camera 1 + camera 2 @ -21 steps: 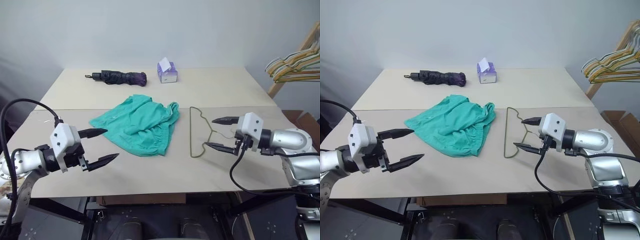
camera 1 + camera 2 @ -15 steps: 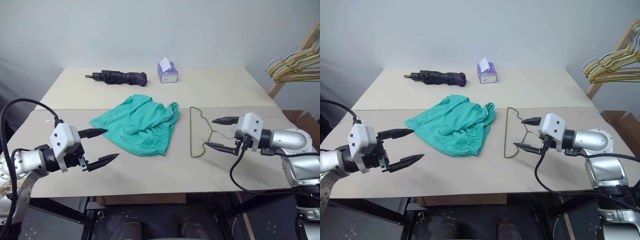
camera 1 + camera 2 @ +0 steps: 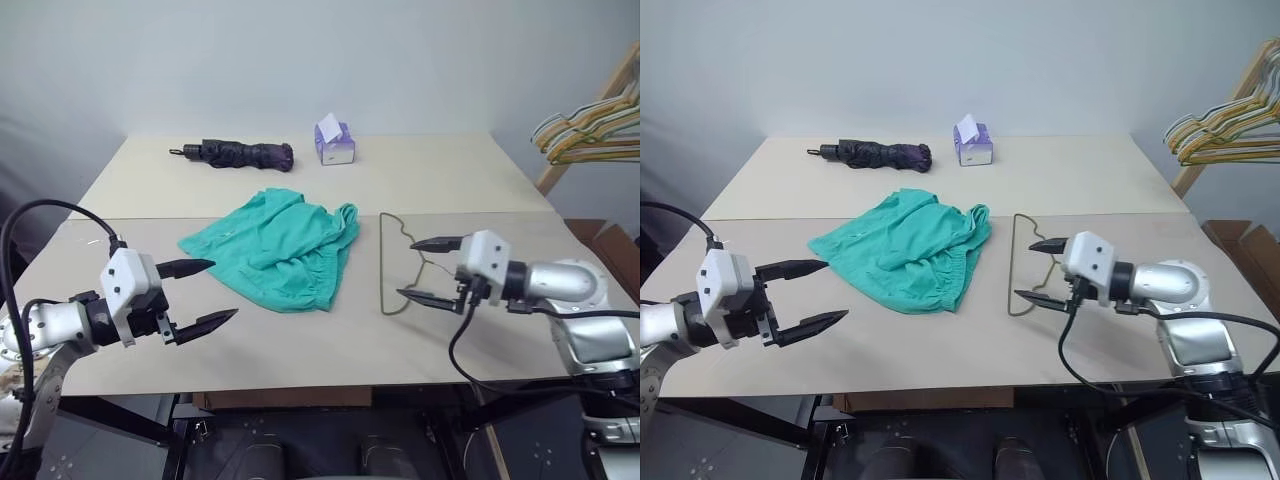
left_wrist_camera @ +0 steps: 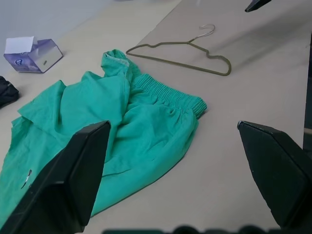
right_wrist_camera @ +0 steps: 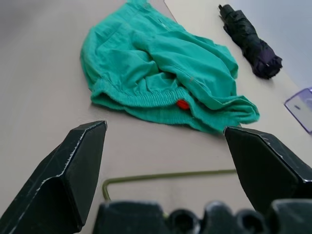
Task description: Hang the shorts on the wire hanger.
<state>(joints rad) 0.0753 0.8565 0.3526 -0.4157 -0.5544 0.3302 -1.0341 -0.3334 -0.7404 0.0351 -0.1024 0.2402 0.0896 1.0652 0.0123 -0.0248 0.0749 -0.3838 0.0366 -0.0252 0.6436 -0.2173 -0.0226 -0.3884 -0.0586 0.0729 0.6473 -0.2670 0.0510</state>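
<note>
Shorts (image 3: pixel 277 250) lie crumpled at centre of frame on the table (image 3: pixel 450 180): soft teal-green fabric, rumpled in folds, gathered ribbed elastic waistband along the edge facing lower right. Small orange tag (image 5: pixel 183 104) sits at the waistband in right wrist view. A tiny pale mark shows near one hem in left wrist view, too small to read.

Hanger (image 3: pixel 392 262) lies flat just right of the shorts, apart from them: thin dull olive wire, triangular w/ a kinked shoulder; hook end is partly hidden behind the right gripper (image 3: pixel 425 270) in the eye views.

Right gripper hovers over the hanger's hook side, black tapered fingers spread wide, nothing between them. Whether a fingertip touches the wire can't be told. Left gripper (image 3: pixel 202 292), lower left of frame, also spread wide & empty, just left of the shorts.

Table is smooth pale beige board, a seam across the middle. Upper centre: folded black umbrella (image 3: pixel 240 154), wrinkled cloth, and a purple tissue box (image 3: pixel 335 145) w/ white sheet sticking up. Right edge: bunched pale hangers (image 3: pixel 590 135) on a wood rack, cut off by the frame.
</note>
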